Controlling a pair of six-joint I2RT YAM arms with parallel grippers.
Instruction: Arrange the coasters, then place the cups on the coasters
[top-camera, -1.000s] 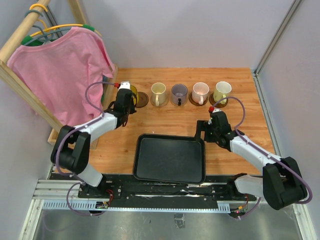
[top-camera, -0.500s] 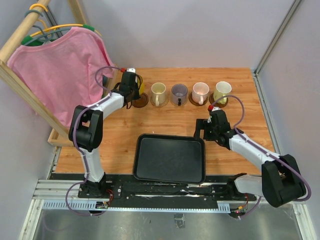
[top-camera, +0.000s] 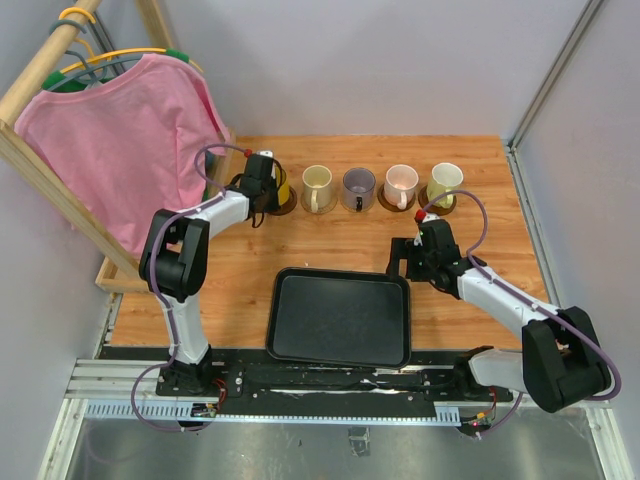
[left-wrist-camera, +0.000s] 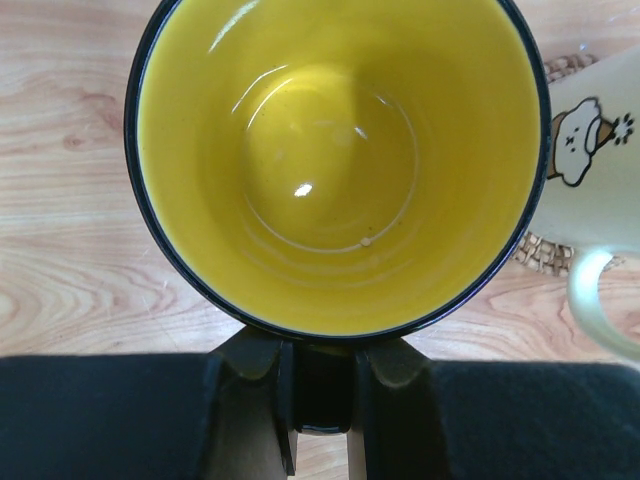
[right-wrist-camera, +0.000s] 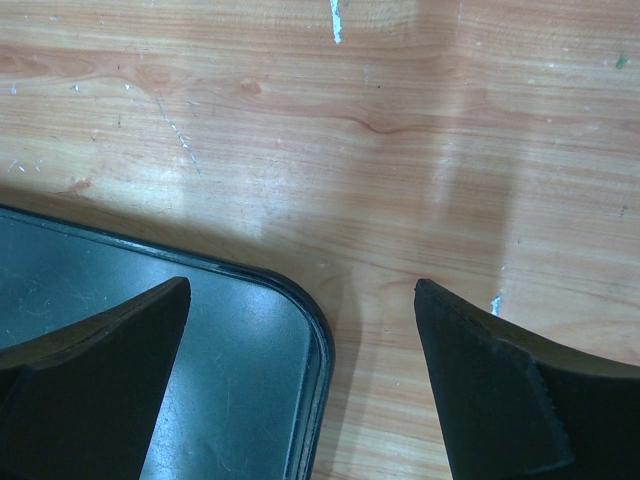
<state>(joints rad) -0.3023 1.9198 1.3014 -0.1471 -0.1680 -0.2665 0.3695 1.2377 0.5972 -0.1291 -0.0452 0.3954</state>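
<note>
My left gripper (top-camera: 268, 190) is shut on the handle of the yellow cup (left-wrist-camera: 330, 160), its fingers (left-wrist-camera: 252, 400) clamping it from both sides. The cup (top-camera: 282, 181) is over a dark brown coaster (top-camera: 286, 205) at the left end of the row; whether it rests on it I cannot tell. To its right stand the cream cup (top-camera: 317, 184), grey-purple cup (top-camera: 358, 185), pink cup (top-camera: 401, 181) and pale yellow-green cup (top-camera: 445, 181), each on a coaster. My right gripper (top-camera: 403, 262) stands open, holding nothing, over the tray's far right corner.
The black tray (top-camera: 340, 318) lies at the near middle; its corner (right-wrist-camera: 310, 340) shows under my right gripper (right-wrist-camera: 300, 290). A wooden rack with a pink shirt (top-camera: 125, 140) stands close to the left arm. The cream cup (left-wrist-camera: 590, 170) and a tan woven coaster (left-wrist-camera: 545, 255) sit right beside the yellow cup.
The left arm has carried the yellow cup a little to the right, to the dark coaster at the row's left end, and has settled slightly since. The right arm has barely moved.
</note>
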